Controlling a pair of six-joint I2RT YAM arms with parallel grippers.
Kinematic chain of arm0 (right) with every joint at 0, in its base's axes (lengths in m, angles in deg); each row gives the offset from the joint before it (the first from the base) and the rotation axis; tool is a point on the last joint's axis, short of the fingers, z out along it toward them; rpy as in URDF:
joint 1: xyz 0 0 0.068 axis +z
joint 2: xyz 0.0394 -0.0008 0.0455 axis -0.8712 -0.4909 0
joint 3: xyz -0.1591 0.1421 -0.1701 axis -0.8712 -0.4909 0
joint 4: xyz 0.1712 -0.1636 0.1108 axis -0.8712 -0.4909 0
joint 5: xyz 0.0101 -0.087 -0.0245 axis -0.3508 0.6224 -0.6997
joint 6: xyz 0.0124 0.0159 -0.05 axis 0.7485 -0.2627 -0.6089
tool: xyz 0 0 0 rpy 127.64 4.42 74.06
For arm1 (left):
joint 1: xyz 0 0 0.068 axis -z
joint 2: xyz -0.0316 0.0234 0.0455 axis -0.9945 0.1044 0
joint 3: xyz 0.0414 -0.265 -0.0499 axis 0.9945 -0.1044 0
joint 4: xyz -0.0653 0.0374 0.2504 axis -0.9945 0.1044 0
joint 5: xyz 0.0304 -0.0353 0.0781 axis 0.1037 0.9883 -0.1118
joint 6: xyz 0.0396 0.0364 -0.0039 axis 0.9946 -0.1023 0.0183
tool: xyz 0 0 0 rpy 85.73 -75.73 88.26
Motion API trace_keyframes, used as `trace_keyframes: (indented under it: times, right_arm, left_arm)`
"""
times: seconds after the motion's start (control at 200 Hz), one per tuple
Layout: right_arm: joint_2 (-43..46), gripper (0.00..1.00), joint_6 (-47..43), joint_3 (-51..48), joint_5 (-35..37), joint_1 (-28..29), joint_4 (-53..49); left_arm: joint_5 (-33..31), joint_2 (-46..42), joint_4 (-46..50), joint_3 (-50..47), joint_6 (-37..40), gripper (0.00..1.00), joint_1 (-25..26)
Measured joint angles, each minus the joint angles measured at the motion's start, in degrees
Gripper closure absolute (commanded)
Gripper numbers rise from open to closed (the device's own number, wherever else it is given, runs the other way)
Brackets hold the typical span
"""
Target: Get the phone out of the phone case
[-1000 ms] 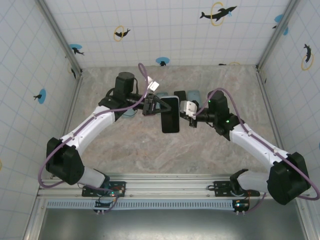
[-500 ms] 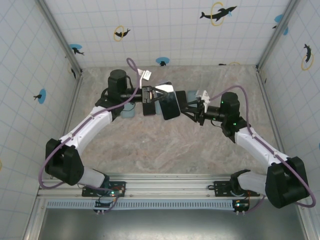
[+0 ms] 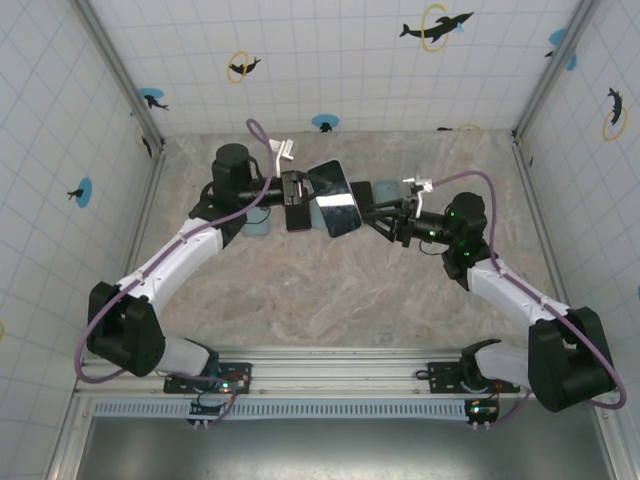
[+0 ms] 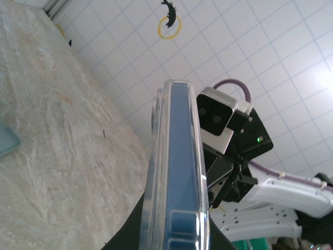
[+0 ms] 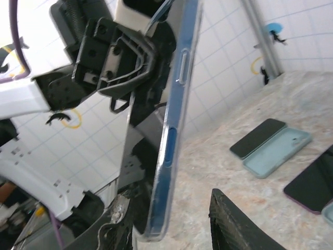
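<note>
Shifted away from the near edge and tipped within the last second: phone (image 3: 336,208), no longer hanging lengthwise toward the bases but slanted, glossy face up and catching light. Drawn back to the right as well, fingers parted out of a tight pinch: right gripper (image 3: 384,222).

Nearest, rising from the rail and reaching inward over the marbled table (image 3: 300,300): left arm (image 3: 170,265) and right arm (image 3: 520,290).

Mid-table, held clear of the surface: phone, clenched at its left end by the left gripper (image 3: 297,208), with the clear case (image 4: 154,177) wrapped around it, not yet off. Seen edge-on from the left wrist, a blue side band inside the transparent rim. Edge-on again from the right wrist, side buttons toward the camera, lower end sitting between the right gripper's dark fingers (image 5: 239,224), with a plain gap to that finger: released, not grasping. From above, right fingertips just beside the phone's right edge; touching or not, cannot tell.

Farther back, flat on the table in the right wrist view: black slab (image 5: 258,137) touching a pale blue shell (image 5: 278,153). From above, a light blue piece (image 3: 256,227) partly hidden under the left arm; same shell or another, cannot tell.

Farthest: white tiled back wall (image 3: 330,60) with dolphin stickers (image 3: 436,26).
</note>
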Motion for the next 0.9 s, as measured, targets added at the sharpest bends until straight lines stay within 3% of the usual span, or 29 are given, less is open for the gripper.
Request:
trace_keyframes:
  times: [0.075,0.29,0.551,0.701,0.901]
  right_arm:
    - [0.04,0.57,-5.29,0.15,-3.61,0.22,-2.51]
    - [0.00,0.59,-31.21,3.72,-9.07,2.91,-21.97]
    - [-7.39,0.76,-57.53,17.88,-10.47,6.60,-45.79]
    - [-9.73,0.78,-66.49,20.20,-10.54,7.52,-55.93]
    - [-11.13,0.83,-71.73,21.70,-10.51,8.04,-61.51]
  left_arm:
    - [1.42,-0.35,2.38,0.68,4.37,1.00,0.00]
    - [5.51,-0.59,7.30,3.52,13.55,1.00,0.00]
    - [8.04,-0.59,11.39,3.96,19.12,1.00,0.00]
    - [8.46,-0.59,13.25,4.11,21.24,1.00,0.00]
    - [8.70,-0.59,15.21,4.42,22.38,1.00,0.00]
